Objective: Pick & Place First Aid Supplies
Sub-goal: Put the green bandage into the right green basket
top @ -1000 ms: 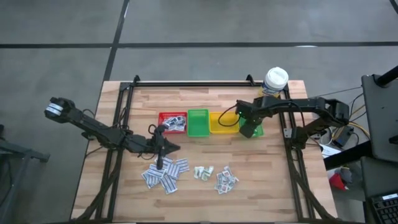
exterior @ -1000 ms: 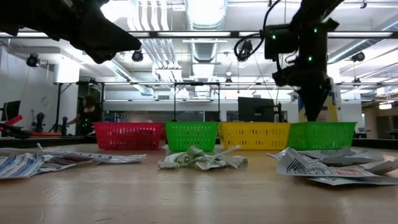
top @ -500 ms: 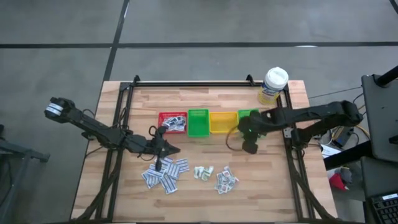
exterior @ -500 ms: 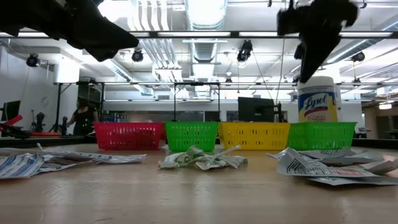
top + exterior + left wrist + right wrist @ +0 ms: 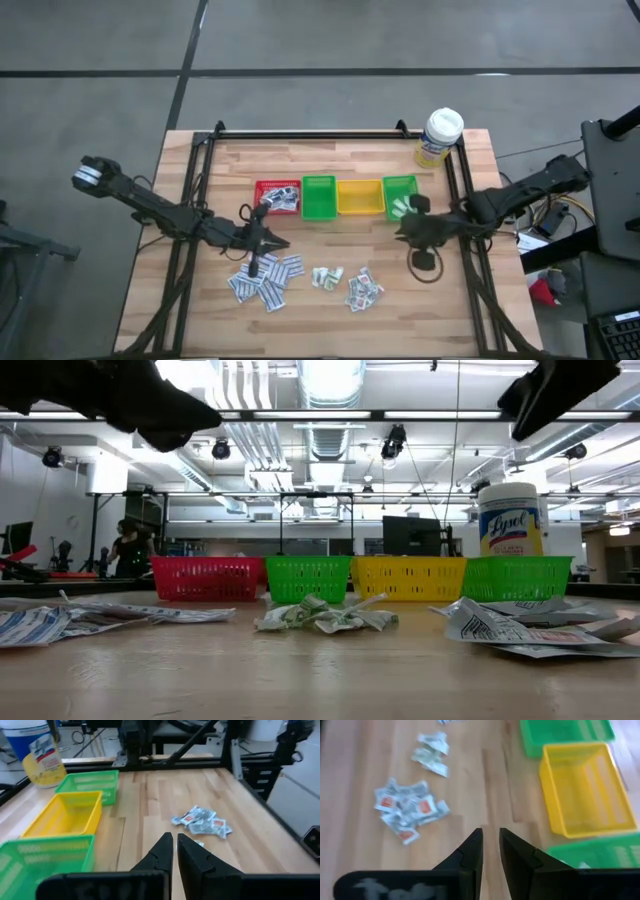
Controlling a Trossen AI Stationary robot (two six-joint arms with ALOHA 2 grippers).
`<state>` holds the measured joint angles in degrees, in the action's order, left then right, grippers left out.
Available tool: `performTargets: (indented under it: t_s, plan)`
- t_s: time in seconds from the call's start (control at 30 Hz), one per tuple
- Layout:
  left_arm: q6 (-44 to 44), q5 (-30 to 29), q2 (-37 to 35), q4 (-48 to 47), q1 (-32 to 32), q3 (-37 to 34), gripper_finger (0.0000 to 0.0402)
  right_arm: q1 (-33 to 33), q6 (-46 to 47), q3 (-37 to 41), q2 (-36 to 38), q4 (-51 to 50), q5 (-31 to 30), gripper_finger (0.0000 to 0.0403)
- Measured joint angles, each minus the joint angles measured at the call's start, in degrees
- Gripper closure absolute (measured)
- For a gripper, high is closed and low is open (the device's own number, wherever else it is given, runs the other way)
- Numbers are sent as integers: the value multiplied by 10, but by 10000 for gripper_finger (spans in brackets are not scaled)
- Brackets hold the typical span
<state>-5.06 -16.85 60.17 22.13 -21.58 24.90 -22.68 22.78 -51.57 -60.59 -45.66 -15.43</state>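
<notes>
1. The counter [image 5: 330, 310] is smooth, pale butcher-block, so thin packets could slide away under a descending fingertip.
2. Four bins sit in a row at twelve o'clock, with rigid plastic lattice walls: red bin [image 5: 277, 196], green bin [image 5: 319, 197], yellow bin [image 5: 359, 196], second green bin [image 5: 399, 192]. A low pass might clip a rim.
3. The first aid supplies [image 5: 265, 278] lie in three crinkled paper heaps at six o'clock; overlapping packets risk a double pick.
4. The right end effector [image 5: 412, 232], at three o'clock, is narrowly parted and empty.
5. The left end effector [image 5: 257, 240] hovers over the left heap, nearly closed and empty.
</notes>
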Motion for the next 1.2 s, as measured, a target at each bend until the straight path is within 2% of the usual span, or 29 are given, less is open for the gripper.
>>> performTargets:
  t_s: [0.13,0.27,0.67,0.9,1.07,1.2]
  plan:
    - [7,17,24,-14,-1,39,378,-17,-4,40,42,56,0,338]
    - [3,18,71,-93,-1,98,378,-20,-5,87,82,91,0,332]
    - [-101,19,224,-284,0,274,378,-20,-5,197,212,196,5,316]
    - [-123,73,294,-321,1,317,378,-20,-7,238,262,227,9,328]
    - [-125,78,331,-326,4,332,378,-20,-7,246,270,237,9,335]
    - [-164,78,351,-326,14,345,378,-20,-8,246,269,243,9,337]
